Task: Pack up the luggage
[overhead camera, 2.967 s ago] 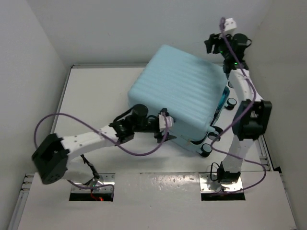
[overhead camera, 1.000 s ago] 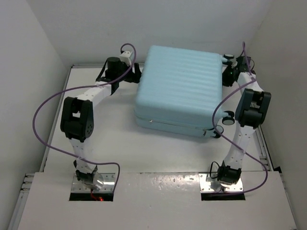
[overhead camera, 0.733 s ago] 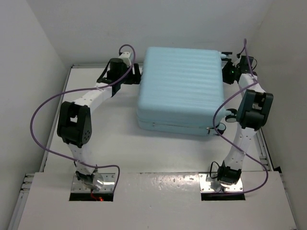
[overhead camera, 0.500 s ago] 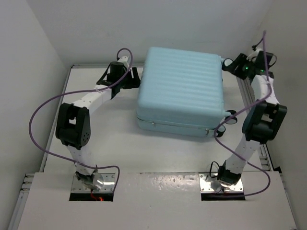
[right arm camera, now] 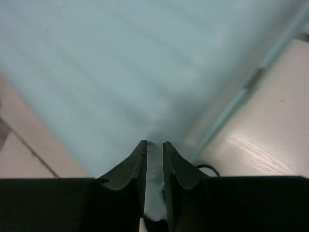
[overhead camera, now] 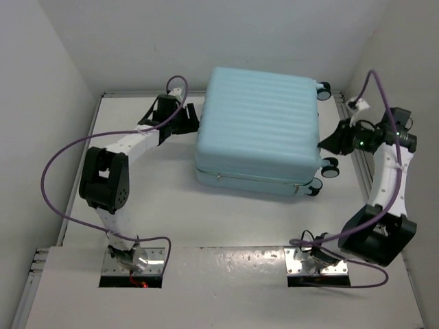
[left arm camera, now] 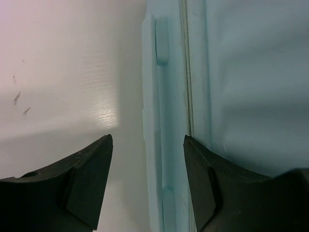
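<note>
The luggage, a big pale aqua ribbed suitcase, lies flat and closed on the white table. My left gripper is at its left side. In the left wrist view that gripper is open around the raised strip beside the zip seam of the suitcase. My right gripper is at the suitcase's right edge, near a wheel. In the right wrist view its jaws stand almost together at the blurred shell. Aqua shows in the thin slit; a pinch is unclear.
White walls close in the table at the back, left and right. Small black-and-white wheels stick out at the suitcase's back right corner and front right corner. A metal rail runs along the table's right edge.
The suitcase, askew three seconds ago, now lies squarer to the table. Over the last second my right arm swung from the back right corner forward to the right side. Over the last three seconds the left gripper moved from the suitcase's front to its left side.
</note>
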Controlling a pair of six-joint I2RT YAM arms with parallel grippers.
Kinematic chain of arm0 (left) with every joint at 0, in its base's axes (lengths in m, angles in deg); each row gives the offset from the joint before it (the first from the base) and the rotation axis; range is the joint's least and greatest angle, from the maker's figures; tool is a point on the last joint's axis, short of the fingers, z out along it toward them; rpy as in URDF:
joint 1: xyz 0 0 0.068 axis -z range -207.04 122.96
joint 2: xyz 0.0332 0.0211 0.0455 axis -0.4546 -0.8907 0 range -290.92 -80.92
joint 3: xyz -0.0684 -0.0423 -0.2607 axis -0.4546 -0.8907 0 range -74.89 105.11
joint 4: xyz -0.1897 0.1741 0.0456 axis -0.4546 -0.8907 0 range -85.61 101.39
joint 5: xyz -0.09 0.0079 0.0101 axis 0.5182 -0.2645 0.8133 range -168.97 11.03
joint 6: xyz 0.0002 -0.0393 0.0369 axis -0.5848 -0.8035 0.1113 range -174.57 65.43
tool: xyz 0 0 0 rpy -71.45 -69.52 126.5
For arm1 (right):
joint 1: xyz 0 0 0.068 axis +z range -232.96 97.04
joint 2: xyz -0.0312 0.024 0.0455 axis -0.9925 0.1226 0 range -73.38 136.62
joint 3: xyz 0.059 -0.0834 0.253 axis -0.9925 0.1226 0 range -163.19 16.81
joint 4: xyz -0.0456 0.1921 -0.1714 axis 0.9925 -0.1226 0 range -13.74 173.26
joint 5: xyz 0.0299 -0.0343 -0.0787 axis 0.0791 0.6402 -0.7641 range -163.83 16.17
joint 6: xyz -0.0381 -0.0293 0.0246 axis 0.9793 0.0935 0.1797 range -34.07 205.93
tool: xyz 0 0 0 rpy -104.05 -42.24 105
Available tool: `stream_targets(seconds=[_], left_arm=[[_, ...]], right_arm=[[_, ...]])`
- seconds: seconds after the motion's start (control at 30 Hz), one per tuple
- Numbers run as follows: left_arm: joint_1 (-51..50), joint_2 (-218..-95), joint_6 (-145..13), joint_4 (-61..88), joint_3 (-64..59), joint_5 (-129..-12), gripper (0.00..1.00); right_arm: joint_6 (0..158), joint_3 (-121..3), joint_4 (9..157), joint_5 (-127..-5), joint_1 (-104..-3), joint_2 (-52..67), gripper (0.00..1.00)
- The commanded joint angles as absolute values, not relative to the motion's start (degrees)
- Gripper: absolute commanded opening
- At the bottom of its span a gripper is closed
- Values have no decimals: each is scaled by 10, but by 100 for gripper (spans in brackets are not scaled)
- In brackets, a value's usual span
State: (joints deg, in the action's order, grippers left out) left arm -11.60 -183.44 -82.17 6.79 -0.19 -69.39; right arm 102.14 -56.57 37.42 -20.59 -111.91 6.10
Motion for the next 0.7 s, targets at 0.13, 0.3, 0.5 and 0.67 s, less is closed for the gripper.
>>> stream_targets(seconds=[0.13, 0.3, 0.5, 0.67], left_arm=[[-98, -1896, -805, 44, 51, -690, 64], [-87, -1928, -800, 44, 51, -696, 58], [-81, -1981, -794, 20, 87, -685, 38], [-81, -2006, -789, -1, 115, -675, 21]], right_arm=[[1408, -539, 85, -136, -1042, -24, 19], [1539, -454, 61, -204, -992, -65, 18], [1636, -343, 150, -231, -989, -122, 18], [1669, -246, 224, -235, -986, -162, 18]])
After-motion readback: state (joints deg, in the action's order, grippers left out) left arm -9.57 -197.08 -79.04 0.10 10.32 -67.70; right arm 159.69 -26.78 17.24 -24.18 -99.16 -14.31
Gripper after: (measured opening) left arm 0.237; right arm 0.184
